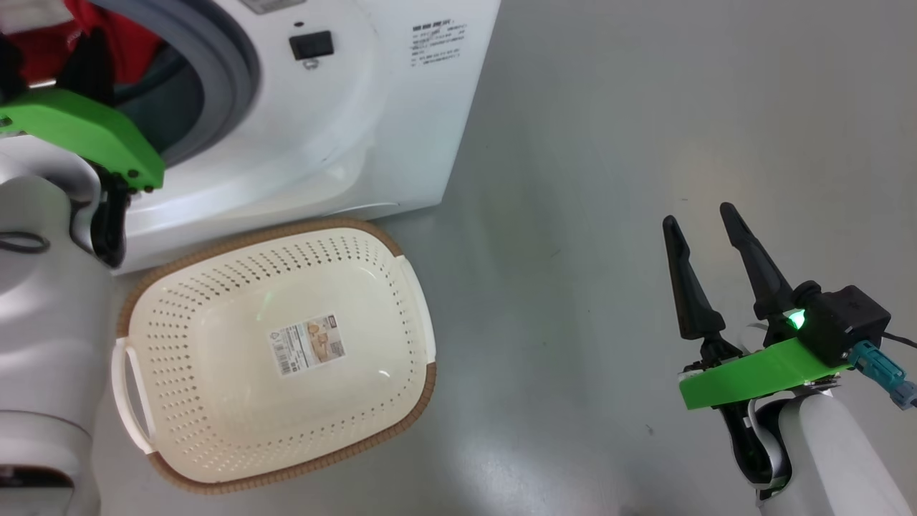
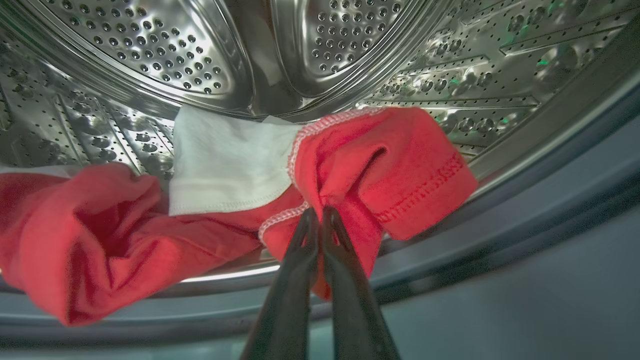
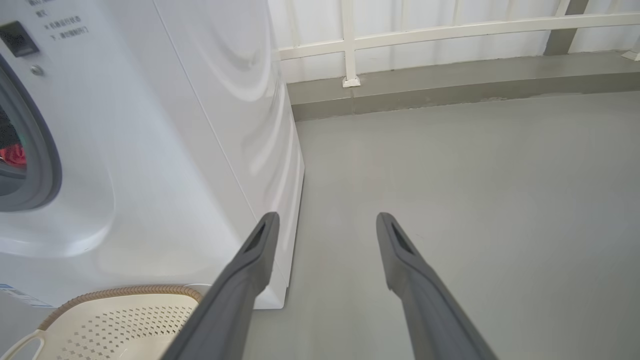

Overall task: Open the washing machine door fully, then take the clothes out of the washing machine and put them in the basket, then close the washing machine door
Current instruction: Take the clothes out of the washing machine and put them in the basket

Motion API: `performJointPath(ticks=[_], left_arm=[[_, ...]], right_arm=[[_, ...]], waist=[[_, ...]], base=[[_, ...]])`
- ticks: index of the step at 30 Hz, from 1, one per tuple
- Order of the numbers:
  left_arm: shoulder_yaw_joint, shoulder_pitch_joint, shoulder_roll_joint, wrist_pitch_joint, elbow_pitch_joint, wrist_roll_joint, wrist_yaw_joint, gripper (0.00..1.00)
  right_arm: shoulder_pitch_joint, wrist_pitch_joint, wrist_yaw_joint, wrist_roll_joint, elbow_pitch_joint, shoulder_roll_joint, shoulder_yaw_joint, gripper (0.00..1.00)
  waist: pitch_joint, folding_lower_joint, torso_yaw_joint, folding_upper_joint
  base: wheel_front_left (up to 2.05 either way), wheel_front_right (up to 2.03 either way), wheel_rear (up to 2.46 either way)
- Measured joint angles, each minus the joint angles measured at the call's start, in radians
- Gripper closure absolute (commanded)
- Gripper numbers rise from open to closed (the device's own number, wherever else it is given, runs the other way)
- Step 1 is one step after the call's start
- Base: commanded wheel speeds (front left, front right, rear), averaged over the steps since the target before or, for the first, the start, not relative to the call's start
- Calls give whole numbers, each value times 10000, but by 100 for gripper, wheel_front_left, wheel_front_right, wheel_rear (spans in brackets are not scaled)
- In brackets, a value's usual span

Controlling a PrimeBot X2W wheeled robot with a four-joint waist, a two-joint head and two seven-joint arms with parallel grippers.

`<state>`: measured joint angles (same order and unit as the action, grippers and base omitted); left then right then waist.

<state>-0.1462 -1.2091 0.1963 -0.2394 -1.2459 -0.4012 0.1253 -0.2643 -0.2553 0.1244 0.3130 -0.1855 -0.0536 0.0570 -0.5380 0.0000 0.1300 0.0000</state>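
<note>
Red clothes (image 2: 385,170) pinched by the left gripper (image 2: 320,212), closed tight (inside the drum (image 2: 150,45)); right gripper (image 1: 698,213) spread wide, empty.

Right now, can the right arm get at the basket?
Probably yes: the right gripper, jaws open, hangs to the right of the basket, and just floor lies between them; the basket holds nothing.

The washing machine (image 1: 344,129) was cut off at the top & left of the head view. Its printed labels (image 1: 437,44) were too tiny to read, same w/ the paper label (image 1: 308,345) in the basket (image 1: 390,315). The clothes (image 2: 380,165) ran off the left wrist view's left edge. The left gripper (image 2: 317,212) tips sat in a red fold, so the pinched bit was hidden.
</note>
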Motion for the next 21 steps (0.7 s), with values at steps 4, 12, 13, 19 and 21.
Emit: performJointPath(ticks=[4, 12, 13, 19, 21], left_arm=[[-176, 361, 19, -102, 470, -339, 0, 100], [917, 2283, 69, -102, 3302, -199, -4, 100], [1116, 2570, 21, -102, 3634, -77, -4, 100], [2169, 4149, -629, -102, 5377, 642, -4, 100], [2441, 4610, -821, -102, 5891, 853, -2, 100]], right_arm=[[3, 0, 0, 0, -36, 0, -27, 0], [198, 0, 0, -58, -81, -17, -84, 0], [200, 0, -2, -58, -82, -23, -88, 0], [646, 0, 0, -58, -148, -38, -130, 0], [791, 0, 0, -58, -180, -40, -138, 0]], waist=[[239, 0, -87, 0], [849, 0, -370, 0], [930, 0, -414, 0], [1426, 0, -660, 0], [1597, 0, -730, 0]], base=[[0, 0, 0], [0, 0, 0], [0, 0, 0], [0, 0, 0], [0, 0, 0]])
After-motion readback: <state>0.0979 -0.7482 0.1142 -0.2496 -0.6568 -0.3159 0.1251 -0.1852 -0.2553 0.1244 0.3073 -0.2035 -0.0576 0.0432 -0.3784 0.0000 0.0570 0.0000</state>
